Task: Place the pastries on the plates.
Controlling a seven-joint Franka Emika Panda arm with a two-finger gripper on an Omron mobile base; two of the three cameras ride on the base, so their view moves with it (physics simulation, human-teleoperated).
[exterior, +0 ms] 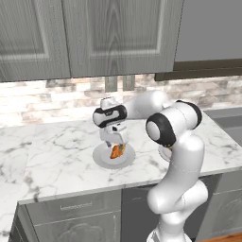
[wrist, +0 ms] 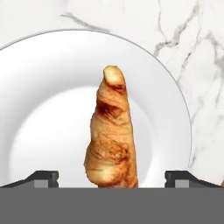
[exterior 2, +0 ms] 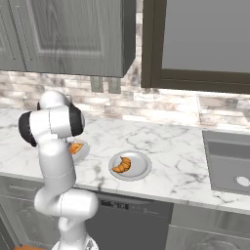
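Spanning the scene from left to right, a marble counter (exterior: 52,146) runs under grey wall cabinets (exterior: 90,38), with a sink (exterior 2: 229,163) set into it at the far right. On the counter lie two round grey-white plates, near each other but apart. The left plate (exterior: 101,158) sits directly under the gripper (exterior: 116,142), and in the right base view much of it is hidden behind the arm. The right plate (exterior 2: 139,168) lies nearer the sink and carries one croissant (exterior 2: 122,165) resting flat on its left half. The other croissant (exterior: 117,151) is on the left plate, just below the hand; in the hand view it stands between the two fingertips (wrist: 41,178), its pointed end reaching toward the plate's rim. The jaws are spread wide, with a clear gap between each tip and the pastry, so they grip nothing. This croissant rests on the plate surface.
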